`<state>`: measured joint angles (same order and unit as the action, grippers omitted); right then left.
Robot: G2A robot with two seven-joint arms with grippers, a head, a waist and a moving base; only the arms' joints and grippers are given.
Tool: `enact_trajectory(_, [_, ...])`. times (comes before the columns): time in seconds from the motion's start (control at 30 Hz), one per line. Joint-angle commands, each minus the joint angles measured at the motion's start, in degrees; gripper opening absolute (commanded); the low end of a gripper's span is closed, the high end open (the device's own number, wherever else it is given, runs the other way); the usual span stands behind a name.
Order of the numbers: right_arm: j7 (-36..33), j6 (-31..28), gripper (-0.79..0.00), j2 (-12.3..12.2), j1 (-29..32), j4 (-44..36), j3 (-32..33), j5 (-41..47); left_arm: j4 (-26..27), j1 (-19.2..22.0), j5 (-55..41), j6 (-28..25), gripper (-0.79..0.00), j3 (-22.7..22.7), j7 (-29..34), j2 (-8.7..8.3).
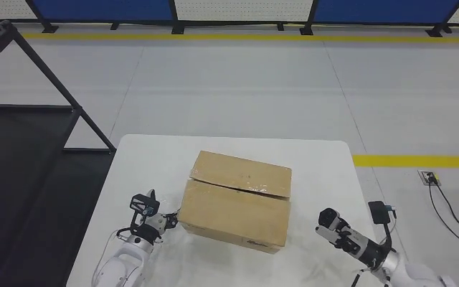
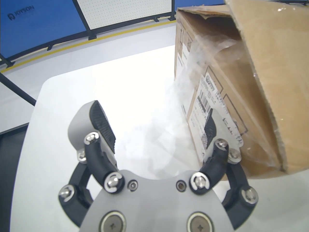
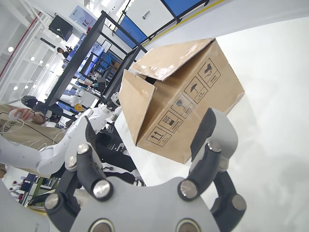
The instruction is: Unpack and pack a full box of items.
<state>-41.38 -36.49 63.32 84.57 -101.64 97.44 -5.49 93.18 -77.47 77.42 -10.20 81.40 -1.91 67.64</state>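
At table (image 1: 323, 161) centre, box (image 1: 240, 208), flaps loose, tape torn. Stiff cardboard, probably heavy, so take a flap edge. Left gripper (image 2: 154, 121) is just beside it, right gripper (image 3: 149, 121) apart. Both have fingers spread.

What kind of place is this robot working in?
Probably a robot test hall or workshop, not a home. Blue and white partition panels fence off a wide floor with a yellow line painted on it, and a cardboard box sits on a white table.
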Motion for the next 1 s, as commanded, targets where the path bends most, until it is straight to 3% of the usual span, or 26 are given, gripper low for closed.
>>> enact_trajectory(0.0, [0.2,0.0,0.000,0.0,0.0,0.0,0.0,-0.1,1.0,-0.9,-0.4,-0.4,0.000,0.3,-0.2,-0.03])
enact_trajectory(0.37, [1.1,1.8,0.000,-0.1,-1.0,0.3,-1.3,0.9,4.4,-5.1,0.6,-1.2,0.000,0.5,-1.1,-0.12])
enact_trajectory(0.8, [-5.1,3.1,0.000,-0.7,-7.2,4.4,-5.5,6.7,5.8,-7.3,2.4,-0.5,0.000,-0.4,-2.3,0.01])
enact_trajectory(0.97, [-8.3,3.6,0.000,-1.0,-10.0,6.1,-7.1,9.6,6.2,-7.4,-0.2,3.1,0.000,2.5,-3.4,0.09])
